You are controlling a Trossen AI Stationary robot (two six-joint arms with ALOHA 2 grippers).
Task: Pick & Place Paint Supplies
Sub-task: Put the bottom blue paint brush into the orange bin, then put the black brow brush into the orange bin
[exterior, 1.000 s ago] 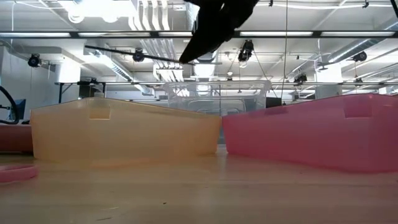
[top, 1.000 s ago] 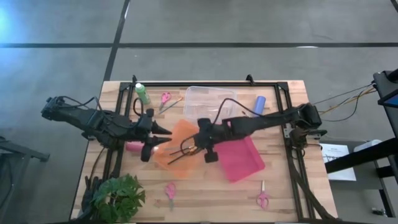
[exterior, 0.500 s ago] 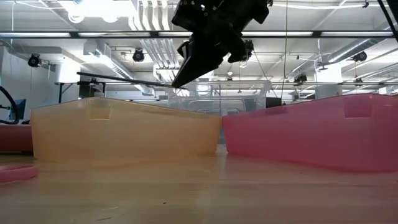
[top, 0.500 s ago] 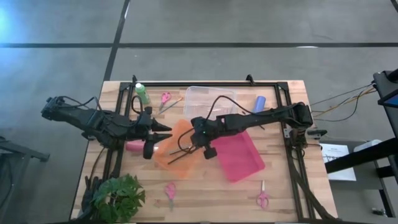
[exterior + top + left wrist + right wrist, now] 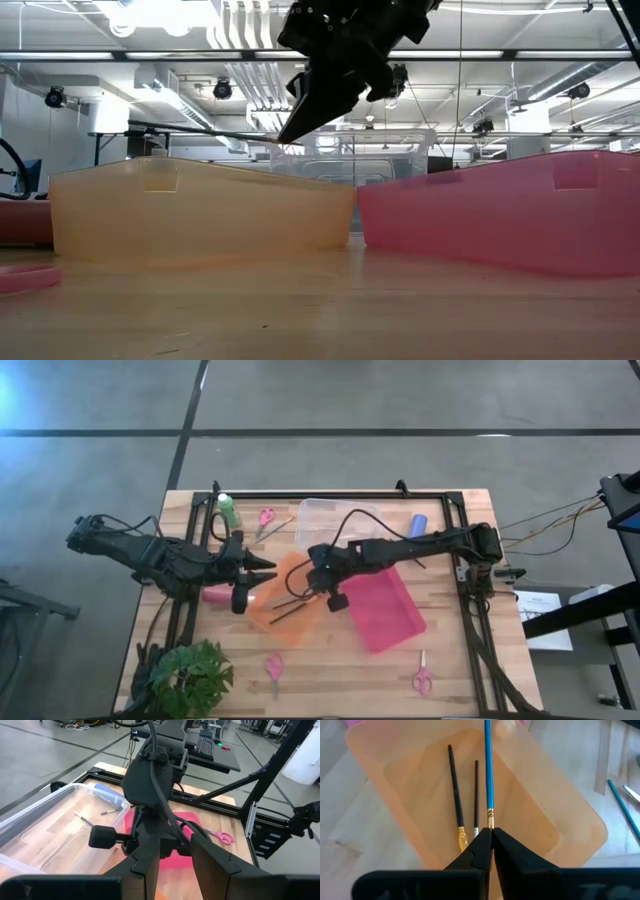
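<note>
Left end effector (image 5: 175,862) is showing two dark fingers (image 5: 147,857) standing apart with a gap between them, nothing lying in the gap. Straight ahead, close, the other arm (image 5: 152,775) is filling the middle, cables running down it and a black knob (image 5: 102,836) sticking out sideways. Behind that arm a pink bin (image 5: 187,822) is sitting on the wooden counter (image 5: 220,815). Off to one side, a clear bin (image 5: 60,827) is sitting empty. Pink scissors (image 5: 220,836) are lying beyond the pink bin.
</note>
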